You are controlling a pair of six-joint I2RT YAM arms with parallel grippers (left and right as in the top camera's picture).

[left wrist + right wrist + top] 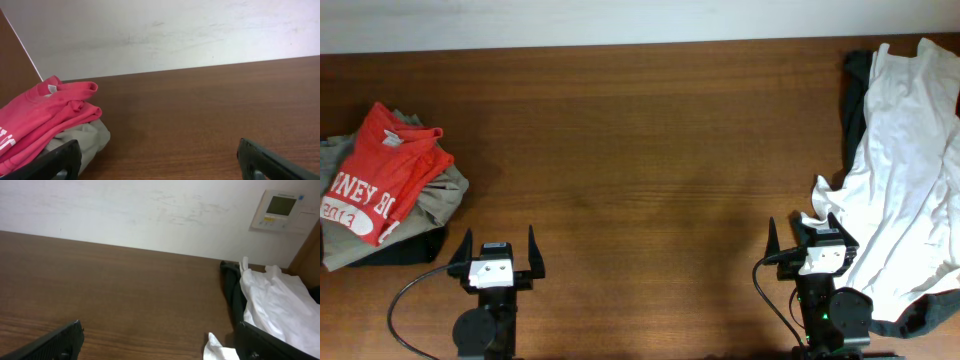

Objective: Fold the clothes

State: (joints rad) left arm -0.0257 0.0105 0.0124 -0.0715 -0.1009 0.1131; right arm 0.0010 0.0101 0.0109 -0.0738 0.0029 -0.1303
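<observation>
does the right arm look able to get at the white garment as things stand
Probably yes: the right pincer is open and the white garment lies right beside it, one corner close to its fingers, with nothing in between.

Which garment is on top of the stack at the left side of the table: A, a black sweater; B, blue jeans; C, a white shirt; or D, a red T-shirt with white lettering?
D: the red T-shirt with white lettering lies on top of a grey garment in the left stack, while the white garment sits in the pile on the right.
</observation>
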